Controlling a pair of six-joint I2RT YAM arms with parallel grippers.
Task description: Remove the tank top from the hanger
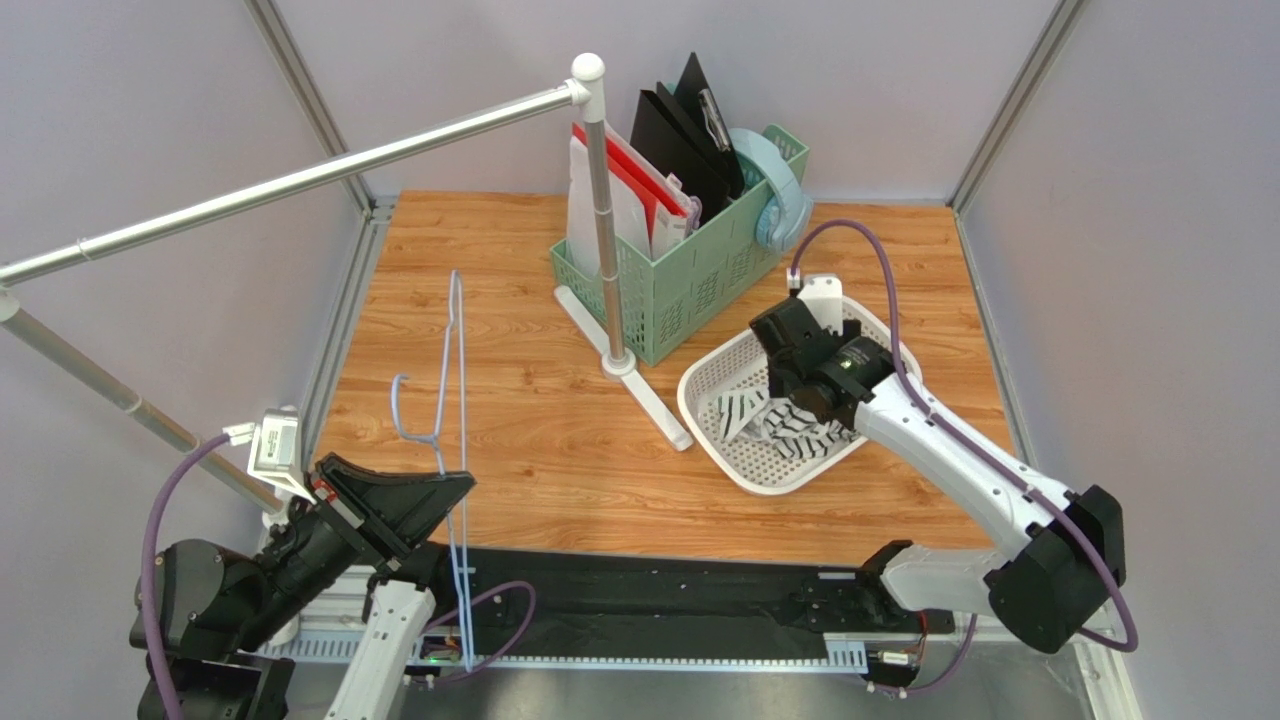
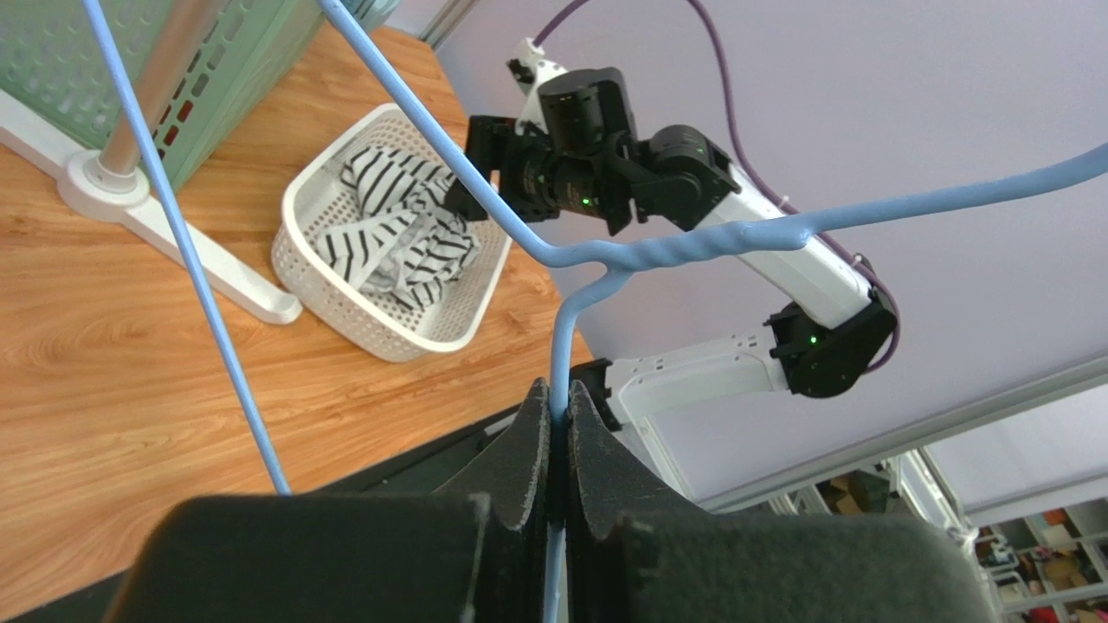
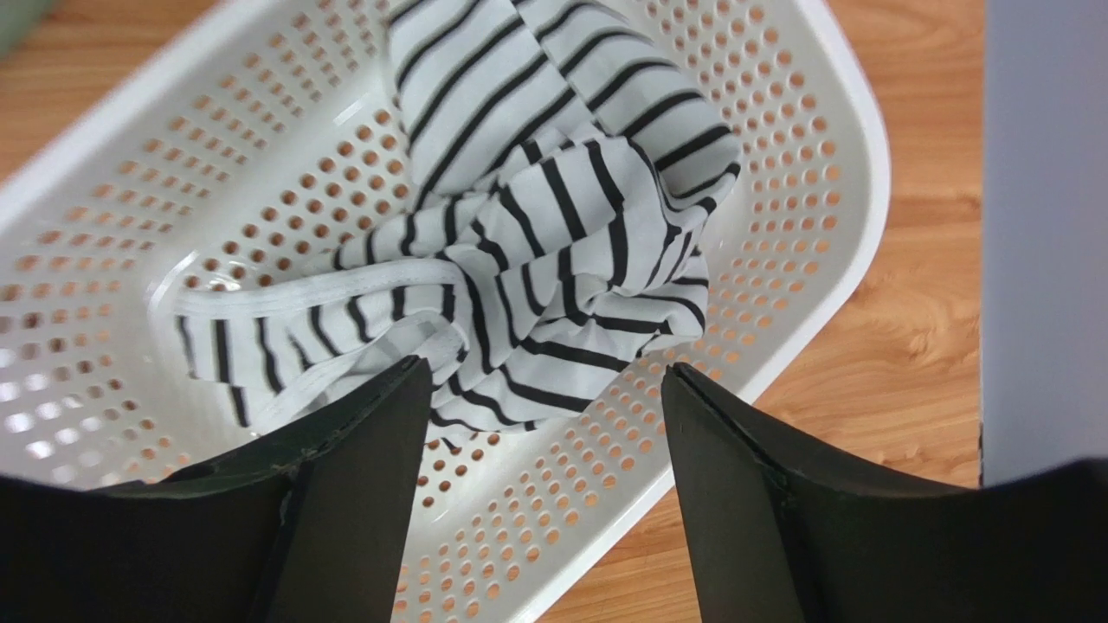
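Observation:
The striped tank top lies crumpled in the white perforated basket, off the hanger; it also shows in the right wrist view and the left wrist view. My right gripper is open and empty just above the garment, over the basket; it shows in the top view too. The light-blue hanger stands bare at the left. My left gripper is shut on the hanger's wire, which runs between the jaws.
A silver rail on a white-footed post crosses the back left. A green crate of folders and tape stands behind the basket. A black mat lies along the near edge.

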